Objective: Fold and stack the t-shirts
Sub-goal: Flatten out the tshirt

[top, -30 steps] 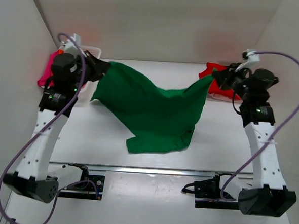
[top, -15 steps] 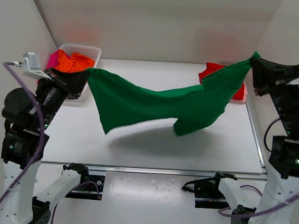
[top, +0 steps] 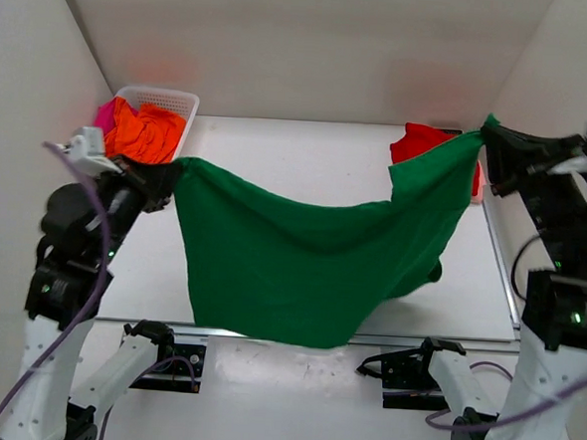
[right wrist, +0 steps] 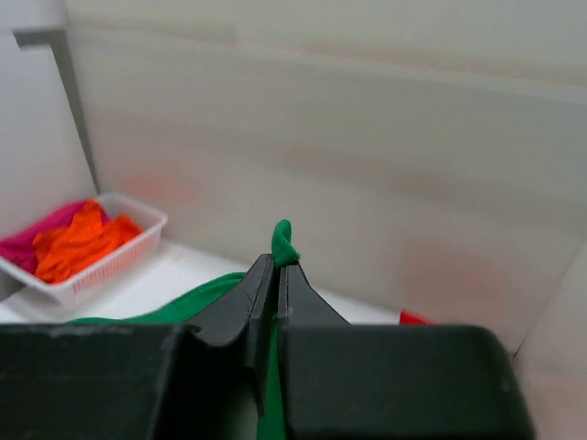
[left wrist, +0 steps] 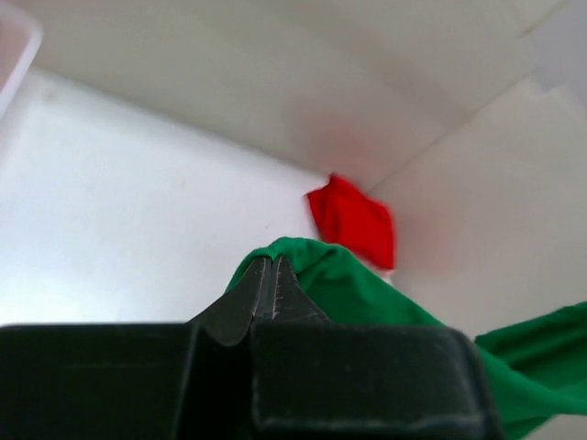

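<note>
A bright green t-shirt point(top: 301, 260) hangs spread in the air between both arms, sagging in the middle, its lower edge near the table's front rail. My left gripper point(top: 173, 173) is shut on its left corner point(left wrist: 303, 261). My right gripper point(top: 486, 132) is shut on its right corner, a green tuft point(right wrist: 282, 240) poking past the tips. A red t-shirt point(top: 423, 143) lies folded at the back right, partly hidden by the green cloth; it also shows in the left wrist view point(left wrist: 353, 218). Orange point(top: 149, 131) and magenta-pink point(top: 105, 115) t-shirts lie in the basket.
A white lattice basket point(top: 171, 99) stands at the back left corner; in the right wrist view the basket point(right wrist: 119, 257) is at the left. White walls close in the table on three sides. A metal rail point(top: 296, 338) runs along the front edge.
Both arms pulled apart and lifted the green t-shirt higher. It then swung down and opened into a wide hanging sheet. The left gripper moved toward the front.
</note>
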You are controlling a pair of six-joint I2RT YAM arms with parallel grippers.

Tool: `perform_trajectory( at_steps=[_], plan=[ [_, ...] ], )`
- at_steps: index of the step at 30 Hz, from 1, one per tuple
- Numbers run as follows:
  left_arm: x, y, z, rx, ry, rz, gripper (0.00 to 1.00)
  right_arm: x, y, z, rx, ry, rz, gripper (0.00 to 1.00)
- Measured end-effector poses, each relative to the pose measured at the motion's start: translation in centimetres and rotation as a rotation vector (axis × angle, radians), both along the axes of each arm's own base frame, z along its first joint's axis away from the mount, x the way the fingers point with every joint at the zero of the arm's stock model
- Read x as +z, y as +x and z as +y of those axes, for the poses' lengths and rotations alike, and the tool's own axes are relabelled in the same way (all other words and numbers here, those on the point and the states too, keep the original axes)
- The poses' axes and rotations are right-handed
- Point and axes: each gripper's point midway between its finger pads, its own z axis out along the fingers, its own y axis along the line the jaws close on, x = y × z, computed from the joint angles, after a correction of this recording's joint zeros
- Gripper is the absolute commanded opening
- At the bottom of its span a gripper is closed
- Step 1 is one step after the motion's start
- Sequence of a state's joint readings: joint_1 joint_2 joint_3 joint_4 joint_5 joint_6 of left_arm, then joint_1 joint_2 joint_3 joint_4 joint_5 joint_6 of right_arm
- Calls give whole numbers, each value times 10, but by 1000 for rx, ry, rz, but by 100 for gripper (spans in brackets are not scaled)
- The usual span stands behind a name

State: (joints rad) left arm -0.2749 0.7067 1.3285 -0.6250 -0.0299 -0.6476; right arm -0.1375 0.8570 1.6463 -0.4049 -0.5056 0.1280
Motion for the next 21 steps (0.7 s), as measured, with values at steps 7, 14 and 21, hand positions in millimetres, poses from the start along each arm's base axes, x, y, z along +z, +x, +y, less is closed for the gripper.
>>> perform_trajectory(
  at_steps=[7, 14, 21],
  plan=[
    [-106, 93, 6, 94, 97, 261, 0, -95, 126, 11, 69, 3, 299, 0],
    [-180, 177, 26, 167, 170, 411, 0, -214, 249, 38, 83, -81, 548, 0],
    [-82, 198, 25, 175, 159, 213, 0, -153, 267, 14, 5, -95, 431, 0]
  ],
)
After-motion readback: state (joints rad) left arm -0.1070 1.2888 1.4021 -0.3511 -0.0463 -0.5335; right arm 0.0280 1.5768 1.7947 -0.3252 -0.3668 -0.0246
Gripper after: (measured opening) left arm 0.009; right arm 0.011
